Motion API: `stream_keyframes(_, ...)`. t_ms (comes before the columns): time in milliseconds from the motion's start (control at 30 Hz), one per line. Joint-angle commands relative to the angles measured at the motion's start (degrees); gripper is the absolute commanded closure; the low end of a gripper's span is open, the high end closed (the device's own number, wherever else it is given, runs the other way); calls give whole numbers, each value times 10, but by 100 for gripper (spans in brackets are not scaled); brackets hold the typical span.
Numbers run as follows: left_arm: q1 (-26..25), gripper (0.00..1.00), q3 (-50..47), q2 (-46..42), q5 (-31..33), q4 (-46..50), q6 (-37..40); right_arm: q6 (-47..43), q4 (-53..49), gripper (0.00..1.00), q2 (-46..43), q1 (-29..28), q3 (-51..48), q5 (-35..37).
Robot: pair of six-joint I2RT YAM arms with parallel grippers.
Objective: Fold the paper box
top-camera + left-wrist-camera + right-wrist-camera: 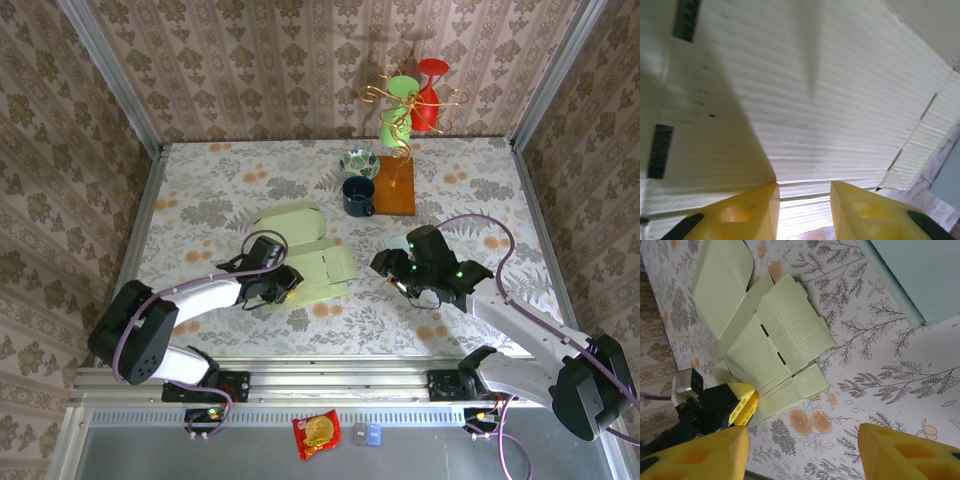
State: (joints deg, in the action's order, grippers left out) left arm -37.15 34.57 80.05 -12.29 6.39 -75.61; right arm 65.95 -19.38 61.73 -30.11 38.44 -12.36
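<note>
Robot lab cell, dressed up like a home.
Wallpaper walls [250, 70] stand betw. bare aluminium posts [105, 70]; two robot arms [200, 297] w. cables are bolted to a metal rail [330, 383] at the table edge. Flowered table cover [220, 190], mug tree [405, 100], dark mug [358, 196] & small bowl [359, 162] give the home look.

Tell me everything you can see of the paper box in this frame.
The paper box is pale green corrugated card, an unfolded blank: a rounded lid flap, creased panels with narrow slots, small side tabs. It lies spread out on the floral table, left of centre. The left gripper meets its near edge, jaws apart.
</note>
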Motion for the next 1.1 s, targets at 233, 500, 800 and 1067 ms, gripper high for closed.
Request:
stream_keyframes(233, -6, 60, -28, -224, 119, 162, -51, 29, 66, 39, 17, -9, -12, -18)
stream_keyframes(500, 5, 58, -195, -399, 227, 81, -190, 51, 199, 37, 24, -24, -25, -71)
stream_keyframes(800, 8, 56, -247, -396, 249, 20, -255, 40, 185, 36, 44, -29, -10, -87)
stream_keyframes(1067, 9, 57, -257, -358, 242, -31, -284, 34, 174, 36, 48, -29, -4, -84)
